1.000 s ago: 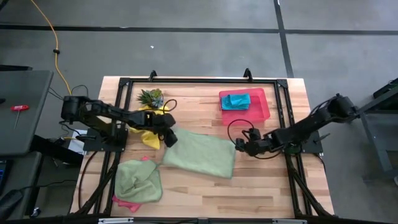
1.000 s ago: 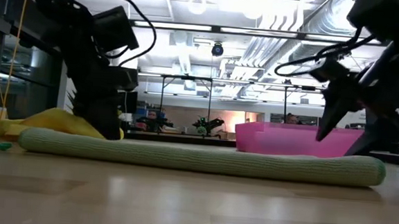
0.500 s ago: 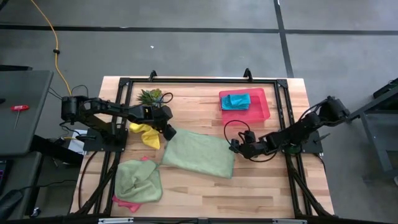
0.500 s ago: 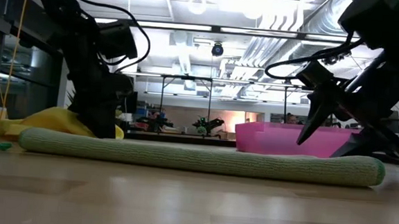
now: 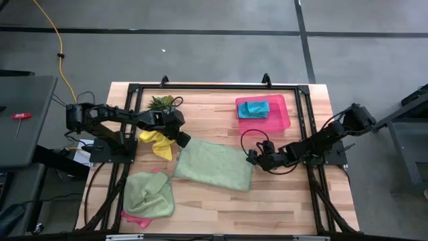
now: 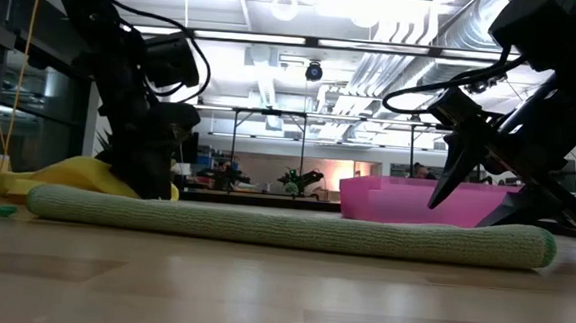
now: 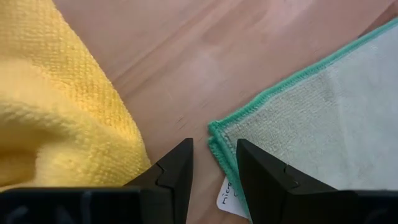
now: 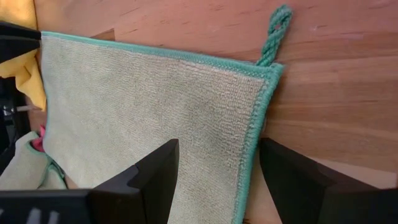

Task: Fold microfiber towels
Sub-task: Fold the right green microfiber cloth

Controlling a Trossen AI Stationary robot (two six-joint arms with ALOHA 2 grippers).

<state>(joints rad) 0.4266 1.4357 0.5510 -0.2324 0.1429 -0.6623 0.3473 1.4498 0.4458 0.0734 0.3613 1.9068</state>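
A folded light green towel [image 5: 214, 164] lies flat at the table's middle. My left gripper [image 7: 214, 171] is low at its far left corner [image 7: 217, 127], open by a narrow gap, and the corner's teal hem runs in between the fingertips. My right gripper [image 8: 214, 180] hangs open just above the towel's right edge [image 8: 254, 137], beside the hanging loop [image 8: 273, 31]; in the low view its fingers [image 6: 445, 186] are clear of the cloth. A yellow towel [image 5: 157, 142] lies crumpled to the left of my left gripper [image 5: 182, 140]. My left gripper comes from above, slanting down, with one finger on either side of the hem at the towel's far left corner [image 7: 214, 134]. I cannot tell whether the fingers touch the cloth. The towel lies flat on the table.
A second light green towel [image 5: 148, 194] lies bunched at the near left with a pink one [image 5: 134, 217] under it. A pink tray [image 5: 284, 114] at the far right holds a folded teal towel [image 5: 254, 108]. A small plant [image 5: 160, 102] stands at the far left.
My left gripper has swung a little toward the table's far edge and rolled about its own line, ending at the towel's far left corner. My right gripper has come down a little and tipped toward the towel's right edge. The towel has stayed where it was.
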